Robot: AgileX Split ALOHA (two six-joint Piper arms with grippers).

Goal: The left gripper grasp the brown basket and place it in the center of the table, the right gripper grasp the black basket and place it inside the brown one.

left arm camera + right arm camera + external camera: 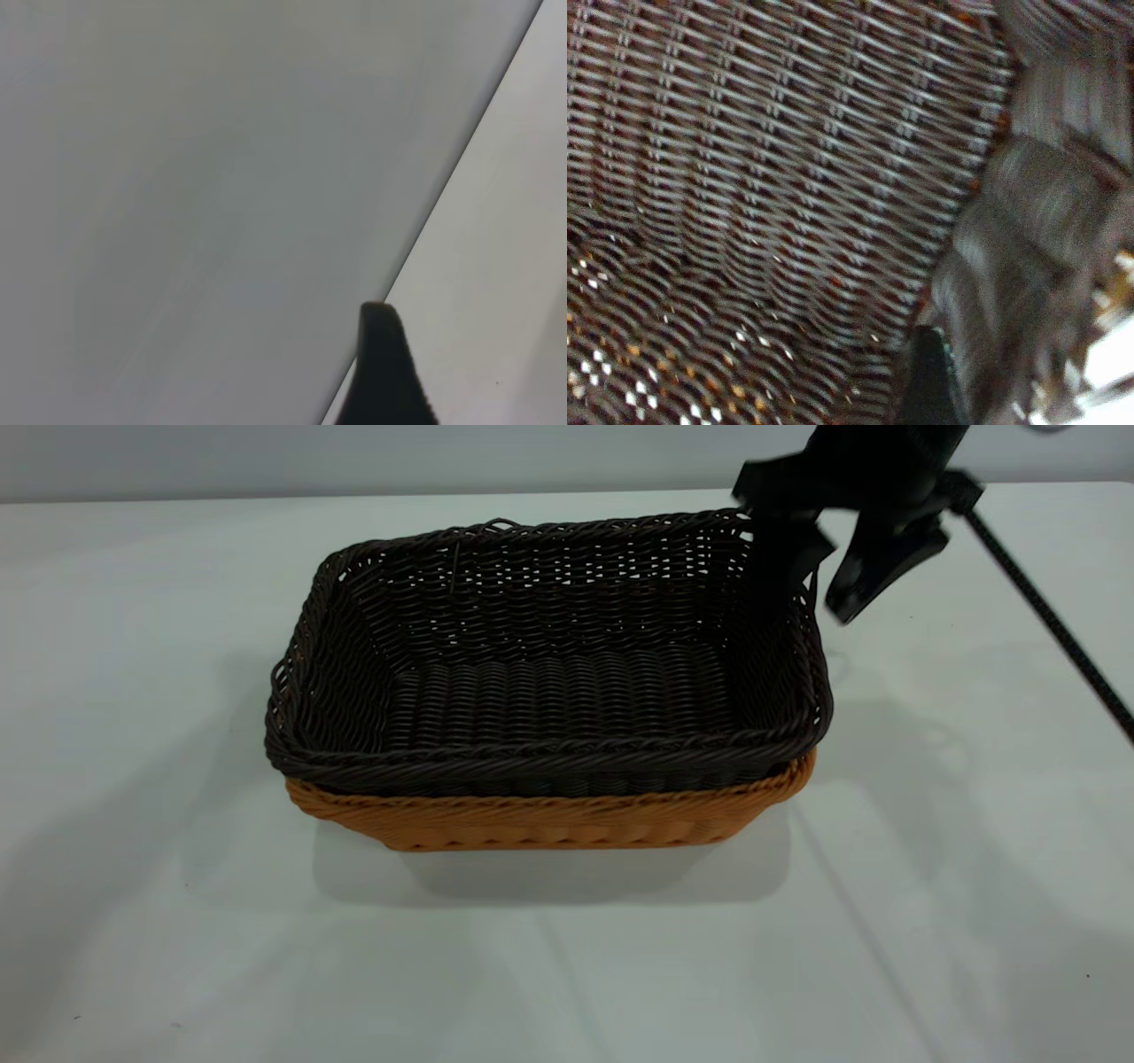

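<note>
The black basket (549,682) sits nested inside the brown basket (549,819) at the middle of the table (974,868). Only the brown one's front wall and rim show beneath it. My right gripper (808,607) hangs at the black basket's back right corner and is open. One finger (780,567) is inside the wall and the other (877,571) is outside, with the rim between them. The right wrist view is filled by the black basket's weave (771,177), with one fingertip (926,385) by the rim. My left gripper (390,372) is out of the exterior view, away from the baskets.
Bare white tabletop surrounds the baskets on all sides. The right arm's thin black cable (1054,620) runs diagonally over the table at the far right. In the left wrist view a table edge (443,204) crosses the frame diagonally.
</note>
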